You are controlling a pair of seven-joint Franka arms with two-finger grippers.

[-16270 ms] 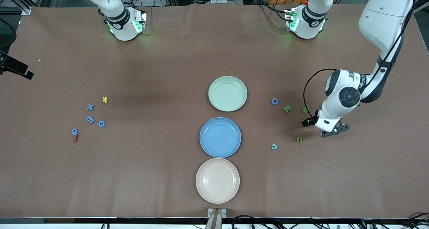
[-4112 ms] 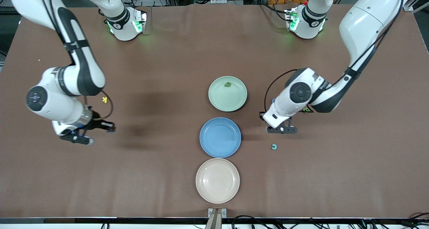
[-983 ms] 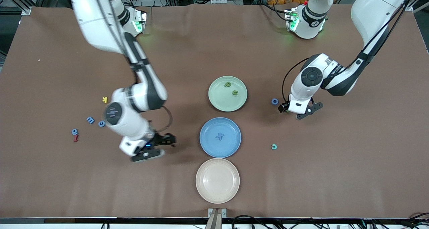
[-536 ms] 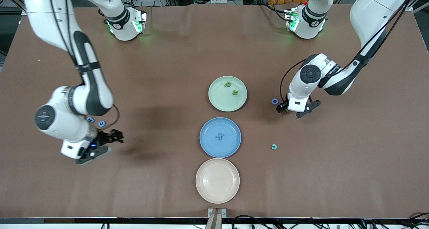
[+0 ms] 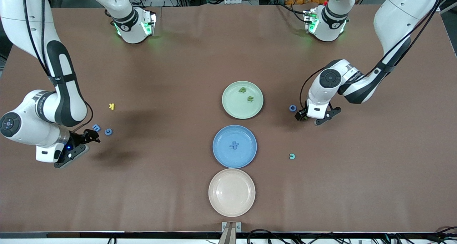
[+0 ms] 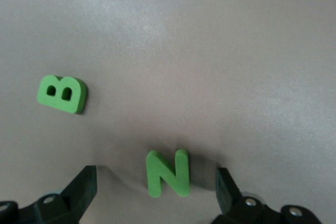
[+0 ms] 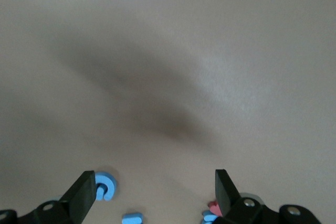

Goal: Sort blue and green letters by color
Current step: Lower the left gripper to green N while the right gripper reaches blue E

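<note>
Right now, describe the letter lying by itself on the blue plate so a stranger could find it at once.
Three plates sit in a row mid-table; take the middle one, the blue plate, between the green plate and the beige plate. On it lies a single blue X, the only letter on that plate, while the green plate holds two green letters.

Green N [image 6: 168, 173], B [image 6: 61, 94] lie flat, apart.
</note>
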